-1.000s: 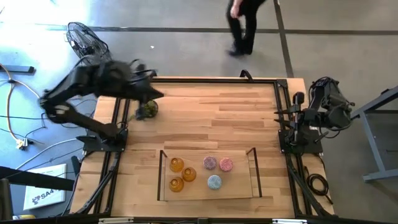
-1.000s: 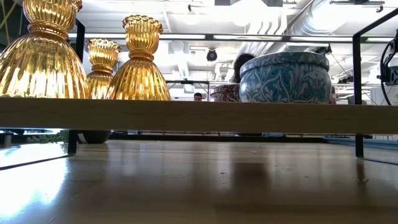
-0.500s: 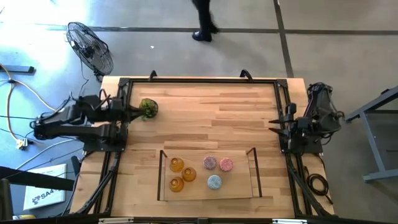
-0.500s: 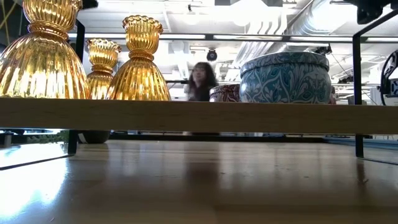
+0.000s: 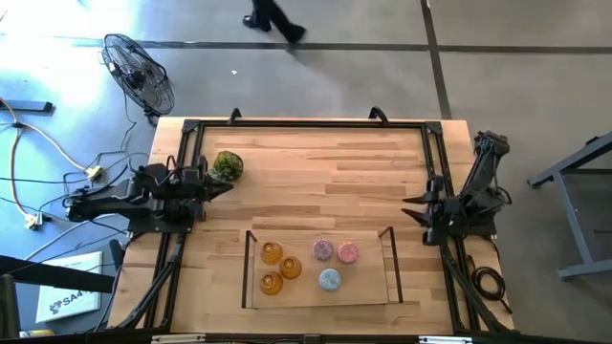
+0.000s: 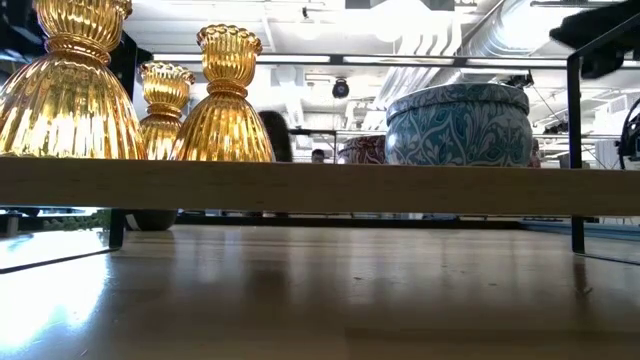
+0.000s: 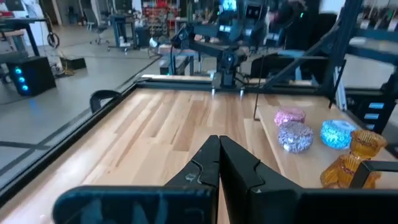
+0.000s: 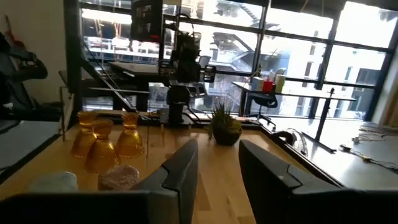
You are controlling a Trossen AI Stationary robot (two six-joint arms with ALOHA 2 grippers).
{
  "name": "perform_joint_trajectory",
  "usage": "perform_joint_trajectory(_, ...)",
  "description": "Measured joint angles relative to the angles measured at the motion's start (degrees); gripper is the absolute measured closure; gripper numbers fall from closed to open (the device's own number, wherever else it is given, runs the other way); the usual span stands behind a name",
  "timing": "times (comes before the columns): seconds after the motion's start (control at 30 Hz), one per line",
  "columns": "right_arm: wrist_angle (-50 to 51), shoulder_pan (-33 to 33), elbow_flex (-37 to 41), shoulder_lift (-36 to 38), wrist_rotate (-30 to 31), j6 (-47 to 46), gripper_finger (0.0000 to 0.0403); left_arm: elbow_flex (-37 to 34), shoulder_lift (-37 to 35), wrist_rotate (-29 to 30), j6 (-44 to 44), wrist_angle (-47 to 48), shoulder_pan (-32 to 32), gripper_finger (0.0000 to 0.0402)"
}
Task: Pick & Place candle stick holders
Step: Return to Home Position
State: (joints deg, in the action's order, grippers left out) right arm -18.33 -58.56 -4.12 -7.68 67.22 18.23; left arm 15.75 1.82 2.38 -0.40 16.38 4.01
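Note:
Six candle stick holders stand on their bases on the raised wooden shelf [image 5: 251, 272] near the table's front edge: three amber [image 5: 272, 253] [image 5: 291, 268] [image 5: 272, 283], one purple [image 5: 322, 250], one pink [image 5: 347, 253] and one pale blue [image 5: 329, 279]. My left gripper [image 5: 226, 185] is held well above the table's left edge, shut, pointing level toward the right edge. In the left wrist view its fingers [image 7: 219, 149] hold nothing, with the holders [image 7: 295, 135] off to one side. My right gripper [image 5: 408, 204] is well above the right edge, open [image 8: 217, 158] and empty.
A green plant ball [image 5: 227, 165] sits at the far left, just beyond my left gripper. A black frame [image 5: 306, 124] runs around the table. The shelf's front edge crosses the low view, with amber holders [image 6: 225, 100] behind it. A person [image 5: 270, 21] walks on the floor beyond.
My left arm has come down from above the plant ball and folded back toward the table's left edge; its gripper now points level. My right arm has also sunk lower at the right edge. The plant ball and the holders have stayed put. The person has walked leftward.

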Motion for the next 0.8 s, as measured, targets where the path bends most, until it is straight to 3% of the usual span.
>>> perform_joint_trajectory(0.1, -3.43, 2.4, 3.5, -0.04, -0.47, -0.03, 0.0291, -3.75, -1.53, -0.35, -1.3, -2.22, 0.0, 0.0401)
perform_joint_trajectory(0.3, -0.45, 6.74, 3.54, -0.65, -4.84, -4.23, 0.0291, -8.83, -1.44, -1.79, -0.06, -6.86, 0.0, 0.0401)
perform_joint_trajectory(0.8, 10.19, 10.68, 3.56, -0.65, 0.93, -8.85, 0.0291, -11.44, -0.82, -0.47, 3.7, -7.87, 0.09, 0.0401)
